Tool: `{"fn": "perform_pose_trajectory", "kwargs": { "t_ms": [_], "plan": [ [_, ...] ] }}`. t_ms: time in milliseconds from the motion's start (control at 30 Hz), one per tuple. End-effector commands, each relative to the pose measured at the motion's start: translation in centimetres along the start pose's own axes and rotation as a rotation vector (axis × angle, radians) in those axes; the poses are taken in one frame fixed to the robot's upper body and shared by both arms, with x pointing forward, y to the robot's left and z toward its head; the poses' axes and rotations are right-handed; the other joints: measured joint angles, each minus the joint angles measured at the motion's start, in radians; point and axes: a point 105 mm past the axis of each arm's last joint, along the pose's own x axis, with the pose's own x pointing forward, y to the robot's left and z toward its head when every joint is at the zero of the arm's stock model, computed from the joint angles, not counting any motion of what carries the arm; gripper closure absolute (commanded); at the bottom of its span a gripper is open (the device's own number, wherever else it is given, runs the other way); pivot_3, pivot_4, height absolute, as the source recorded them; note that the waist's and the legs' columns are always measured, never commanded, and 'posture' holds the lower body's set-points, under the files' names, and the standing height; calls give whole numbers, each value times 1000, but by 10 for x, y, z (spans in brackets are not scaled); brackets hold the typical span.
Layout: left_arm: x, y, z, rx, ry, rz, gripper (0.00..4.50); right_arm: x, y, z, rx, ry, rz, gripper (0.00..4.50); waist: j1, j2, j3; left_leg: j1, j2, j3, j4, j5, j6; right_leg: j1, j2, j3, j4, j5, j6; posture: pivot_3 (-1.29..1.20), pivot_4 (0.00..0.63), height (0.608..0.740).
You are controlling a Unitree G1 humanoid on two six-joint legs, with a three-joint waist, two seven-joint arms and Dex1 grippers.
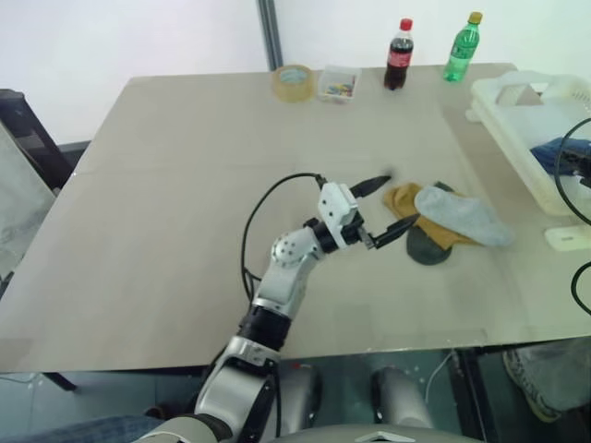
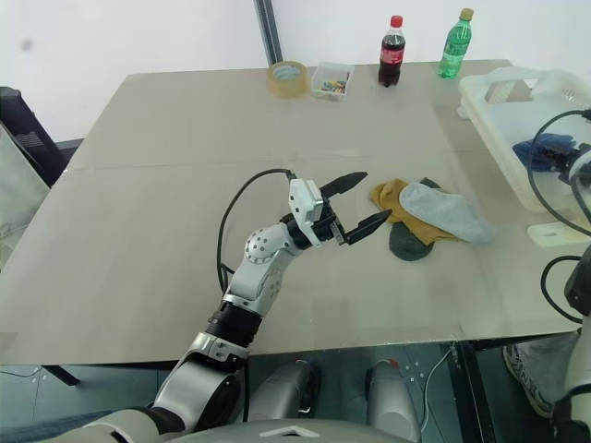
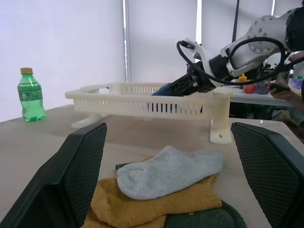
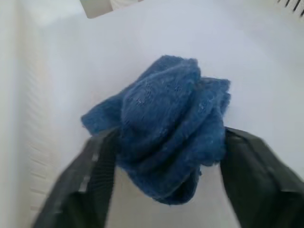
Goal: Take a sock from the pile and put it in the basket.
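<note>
Basket (image 4: 28,95) floor: crumpled royal-blue sock (image 4: 166,128).

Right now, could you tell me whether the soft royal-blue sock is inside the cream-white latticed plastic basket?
Inside. The royal-blue sock lies bunched on the floor of the basket, between the right gripper's spread fingers.

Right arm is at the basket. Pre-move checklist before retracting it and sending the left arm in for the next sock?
1. Royal-blue sock inside the basket: ok, bunched up over the white floor.
2. Right gripper open: ok, its fingers stand wide on either side of the sock.
3. Sock free of those fingers: cannot tell, the fabric overlaps both.
4. Left gripper open and empty: ok.
5. Pile in front of the left gripper: ok, pale grey-blue sock lies on top of the mustard-yellow sock.
</note>
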Motion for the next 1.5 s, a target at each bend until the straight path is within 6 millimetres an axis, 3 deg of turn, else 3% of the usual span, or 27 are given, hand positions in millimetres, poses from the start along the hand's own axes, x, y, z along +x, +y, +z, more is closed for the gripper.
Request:
{"fn": "perform_pose_trajectory", "kwargs": {
  "t_ms": [33,167,300,433,533,633,700,867,933,1033,1100,1267,1333,1500],
  "plan": [
    [1,0,7,14,-24,10,0,-8,-17,10,-272,-6,-65,29,0,0,0,0,0,0,0,0,0,0,0,0,0,0,0,0,150,740],
    [0,1,6,15,-21,17,0,-13,-14,30,-389,-58,-44,29,-1,1,0,0,0,0,1,0,0,0,0,0,0,0,0,0,150,740],
    [-2,2,5,16,-18,19,0,-17,5,49,-428,-107,48,29,-6,2,-1,0,0,1,1,0,0,0,0,1,1,0,1,0,150,740],
    [-4,2,5,17,-15,21,0,-27,34,52,-514,-145,190,29,-2,2,-1,0,1,0,2,0,0,0,1,0,1,0,1,0,150,740],
    [-5,2,4,16,-12,19,0,-46,74,49,-494,-208,354,29,3,2,-1,-2,1,-2,3,0,0,0,0,-2,1,0,1,0,150,740],
    [-8,2,4,17,-7,15,0,-68,110,33,-456,-237,510,29,1,3,-1,-4,0,-4,5,0,0,-2,0,-3,1,0,1,0,150,740],
    [-14,3,2,16,8,18,0,-81,134,6,-433,-230,623,29,4,3,-1,-5,0,-5,7,0,0,-2,0,-4,2,1,1,0,150,740],
    [-37,2,-5,5,68,32,0,-106,161,-55,-369,-166,767,29,7,3,-2,-5,-1,-8,11,0,0,0,0,-6,3,1,1,0,150,740],
    [-52,1,-9,-11,110,50,0,-123,169,-71,-339,-216,856,29,8,3,-2,-5,-1,-8,11,0,0,1,0,-6,3,1,1,0,150,740],
    [-90,-5,-18,-44,231,95,0,-142,159,-117,-291,-107,916,29,7,4,-2,-4,-2,-9,11,0,0,1,0,-6,3,1,1,0,150,740],
    [-115,-7,-20,-66,306,146,0,-154,146,-135,-283,-58,927,29,6,5,-3,-3,-2,-9,11,0,0,2,0,-6,3,1,1,0,150,740],
    [-176,-17,-11,-61,469,228,0,-178,117,-147,-248,-80,920,29,2,6,-2,3,-1,-7,9,-3,5,6,0,-3,4,1,1,0,150,740],
    [-191,-21,-3,-76,498,271,0,-187,107,-153,-265,-82,936,29,7,5,-2,16,0,-7,2,-4,6,18,-1,-4,-1,0,2,0,150,740],
    [-214,-32,12,-55,569,344,0,-193,86,-159,-273,-36,934,29,16,5,-2,18,1,-6,1,-4,6,19,-1,-3,-3,0,2,0,150,740]
  ]
}}
